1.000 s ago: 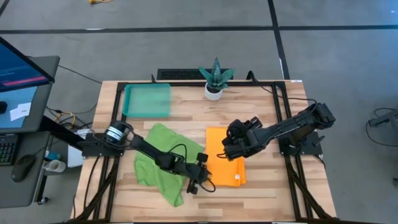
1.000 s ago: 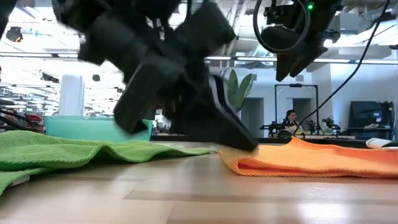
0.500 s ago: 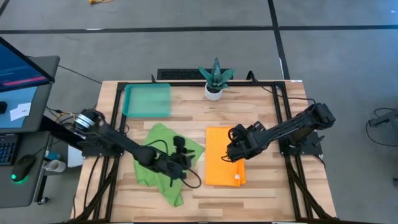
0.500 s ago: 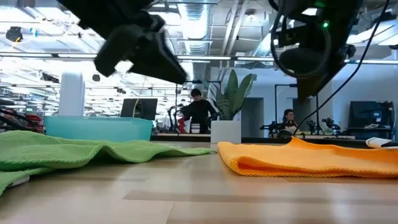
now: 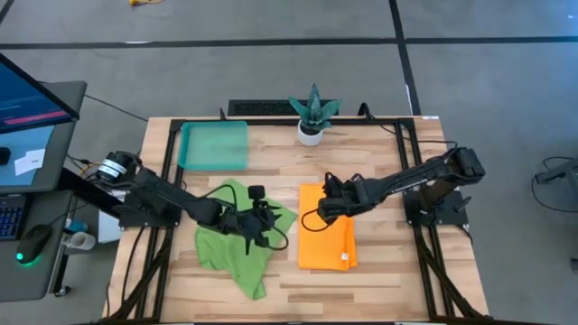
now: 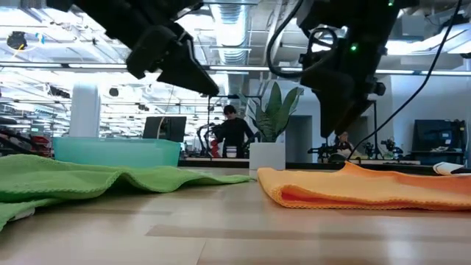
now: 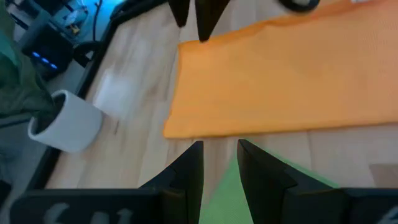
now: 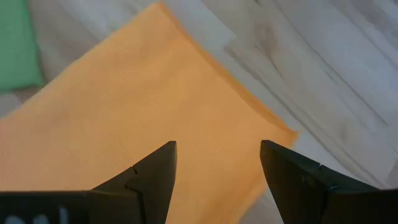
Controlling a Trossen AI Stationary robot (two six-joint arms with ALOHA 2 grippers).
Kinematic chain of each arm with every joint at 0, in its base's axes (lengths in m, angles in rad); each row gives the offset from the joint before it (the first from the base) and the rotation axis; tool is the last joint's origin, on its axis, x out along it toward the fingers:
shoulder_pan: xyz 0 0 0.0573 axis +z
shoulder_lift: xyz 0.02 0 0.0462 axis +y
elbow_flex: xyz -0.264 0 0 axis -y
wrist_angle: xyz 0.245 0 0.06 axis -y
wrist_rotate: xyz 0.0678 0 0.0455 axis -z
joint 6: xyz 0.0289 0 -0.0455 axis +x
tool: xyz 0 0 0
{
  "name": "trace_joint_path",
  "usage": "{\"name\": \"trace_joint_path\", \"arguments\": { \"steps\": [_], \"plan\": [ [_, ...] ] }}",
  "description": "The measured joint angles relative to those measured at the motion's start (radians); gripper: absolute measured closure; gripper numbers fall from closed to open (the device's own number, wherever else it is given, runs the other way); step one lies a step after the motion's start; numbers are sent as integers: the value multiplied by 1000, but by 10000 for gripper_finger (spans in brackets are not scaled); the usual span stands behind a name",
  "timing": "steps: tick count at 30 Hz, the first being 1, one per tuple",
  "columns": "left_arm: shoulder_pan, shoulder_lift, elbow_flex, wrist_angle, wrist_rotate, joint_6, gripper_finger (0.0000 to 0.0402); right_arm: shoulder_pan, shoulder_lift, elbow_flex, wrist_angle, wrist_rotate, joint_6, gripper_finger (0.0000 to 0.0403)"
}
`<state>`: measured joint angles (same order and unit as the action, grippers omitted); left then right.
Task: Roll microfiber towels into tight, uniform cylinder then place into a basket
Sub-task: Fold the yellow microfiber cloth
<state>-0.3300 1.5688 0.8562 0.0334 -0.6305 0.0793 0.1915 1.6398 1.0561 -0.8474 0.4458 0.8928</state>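
The orange towel (image 5: 327, 239) lies flat on the table as a folded rectangle, and the left wrist view shows it too (image 7: 280, 81). Left of it, the green towel (image 5: 237, 242) lies rumpled. The teal basket (image 5: 214, 144) stands at the far left of the table. My left gripper (image 5: 264, 218) hovers over the green towel's right part, its fingers (image 7: 219, 163) a narrow gap apart with nothing between them. My right gripper (image 5: 323, 209) hangs part open above the orange towel's far left corner (image 8: 217, 168), clear of the cloth.
A small white pot with a green spiky plant (image 5: 312, 116) stands at the far edge, right of the basket. Bare wood lies along the near edge and right of the orange towel. A monitor and a desk stand beyond the table's left edge.
My left gripper has risen from the orange towel's near left edge and gone toward the table's left and far side, over the green towel. My right gripper has sunk and shifted a little left over the orange towel's far part. Both towels lie as before.
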Motion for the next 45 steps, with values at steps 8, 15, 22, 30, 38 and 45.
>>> {"name": "trace_joint_path", "arguments": {
  "steps": [8, 15, 22, 30, 38, 45],
  "plan": [
    [81, -20, 1, 98, 59, 51, 310, -13, 1, 0, 15, -3, 5, 148],
    [114, -19, 1, 82, 162, -12, 310, -22, 2, -54, 93, -5, -13, 148],
    [114, -19, 1, 77, 164, -21, 310, -44, 2, -73, 111, -25, -21, 148],
    [115, -19, 1, 37, 163, -37, 310, -65, 2, -127, 192, -40, -54, 148],
    [115, -19, 1, 32, 163, -38, 310, -96, 3, -179, 235, -105, -48, 148],
    [115, -19, 1, 32, 162, -39, 310, -108, 3, -220, 242, -133, -13, 148]
  ]
}}
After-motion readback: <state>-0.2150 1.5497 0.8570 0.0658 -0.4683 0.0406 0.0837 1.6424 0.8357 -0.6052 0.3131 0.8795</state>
